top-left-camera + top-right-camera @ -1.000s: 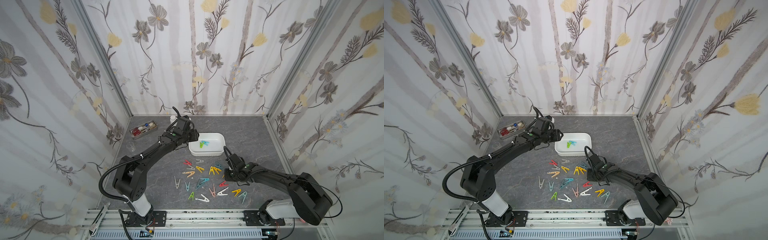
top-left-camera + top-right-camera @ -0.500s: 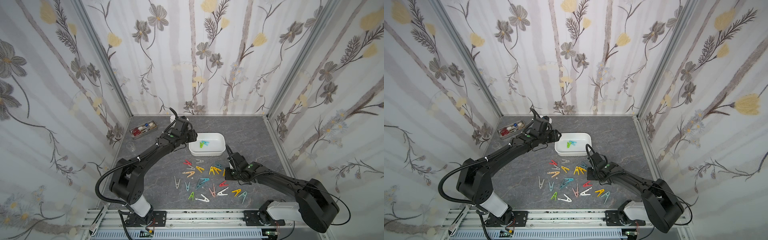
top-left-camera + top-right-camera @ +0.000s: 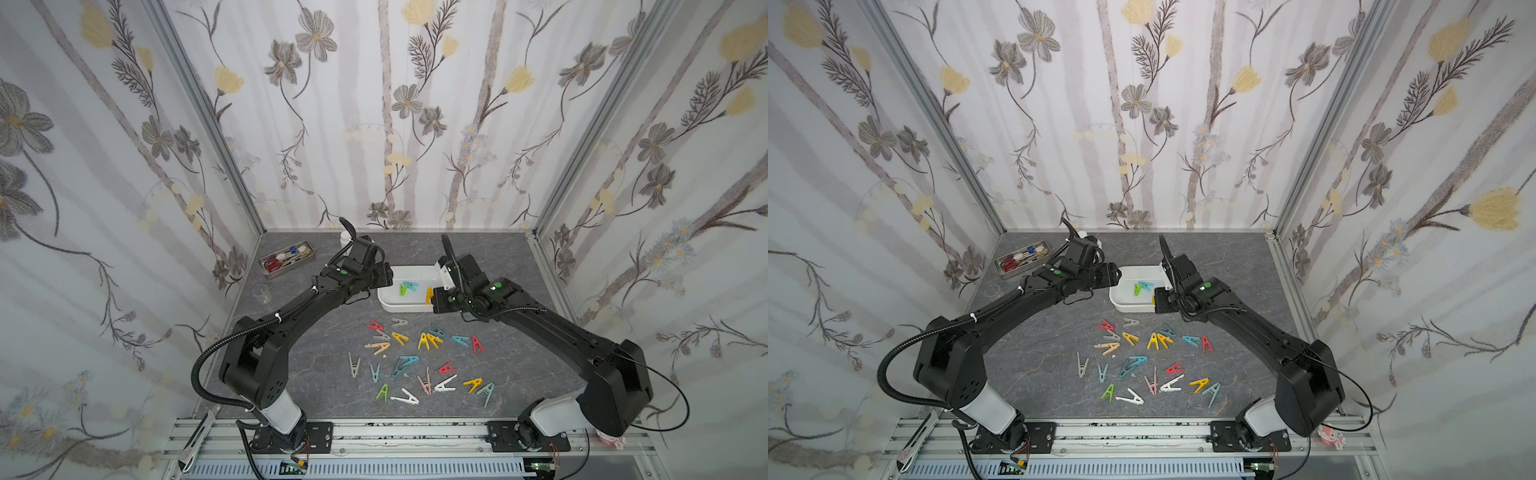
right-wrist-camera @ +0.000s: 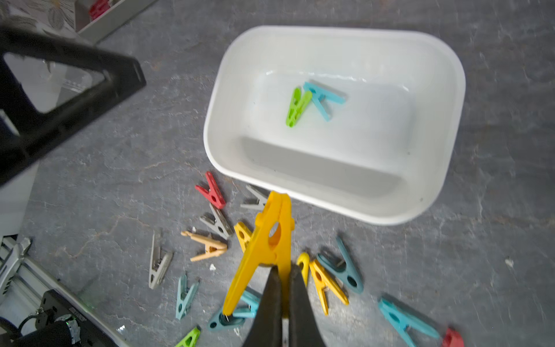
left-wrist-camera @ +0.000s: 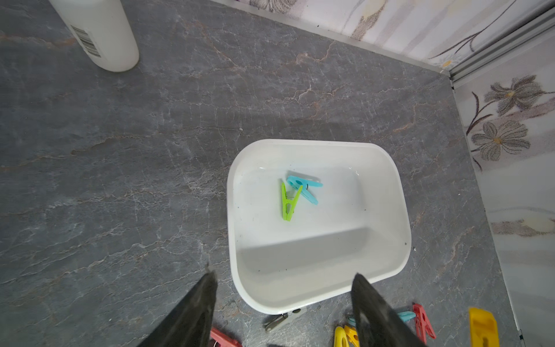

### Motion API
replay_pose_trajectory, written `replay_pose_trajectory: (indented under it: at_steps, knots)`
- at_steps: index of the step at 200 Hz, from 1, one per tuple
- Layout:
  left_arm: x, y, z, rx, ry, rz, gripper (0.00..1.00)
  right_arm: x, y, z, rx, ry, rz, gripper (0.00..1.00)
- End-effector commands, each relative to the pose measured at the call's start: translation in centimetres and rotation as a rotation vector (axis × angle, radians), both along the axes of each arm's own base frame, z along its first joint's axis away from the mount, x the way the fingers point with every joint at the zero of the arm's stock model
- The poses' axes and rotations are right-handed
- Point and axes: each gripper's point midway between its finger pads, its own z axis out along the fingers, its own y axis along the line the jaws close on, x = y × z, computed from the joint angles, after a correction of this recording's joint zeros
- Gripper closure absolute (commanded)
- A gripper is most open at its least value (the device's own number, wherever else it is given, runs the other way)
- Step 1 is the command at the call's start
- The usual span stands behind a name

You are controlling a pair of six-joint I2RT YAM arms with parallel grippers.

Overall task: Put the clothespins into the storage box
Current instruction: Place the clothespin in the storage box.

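The right end effector (image 4: 284,272) is pinched shut on one leg of a yellow pin (image 4: 267,240); the other leg splays free to the side. The pin's long axis runs straight out from the fingertips, nose first. In the right wrist view that nose sits just at the near wall of the box (image 4: 330,207). In a top view the pin (image 3: 429,296) hangs near the box's near right corner.

So the open floor of the box lies ahead of the end effector, farther from the robot's base, and the box's long side runs across that line. My judgement is that a short advance along the pin's own axis would clear the rim before release. Letting go here risks the pin catching the wall and falling outside.

A green pin (image 4: 297,106) and a teal pin (image 4: 322,100) lie touching inside, towards the far wall.

The left end effector (image 5: 283,279) is partly open and empty, hovering at the box's opposite short end.

The remaining loose pins (image 3: 415,357) are scattered flat on the counter (image 3: 519,365), on the robot's side of the box.
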Motion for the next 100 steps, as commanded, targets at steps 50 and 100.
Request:
replay_pose_trajectory:
  at_steps: [50, 100]
  knots:
    - [-3.5, 4.4, -2.9, 0.106, 0.097, 0.125, 0.26, 6.0, 1.0, -5.3, -0.070, 0.041, 0.077, 1.00]
    - [-5.7, 5.4, -3.2, 0.055, 0.120, 0.153, 0.25, 9.2, -1.0, -8.9, -0.111, 0.055, 0.026, 0.98]
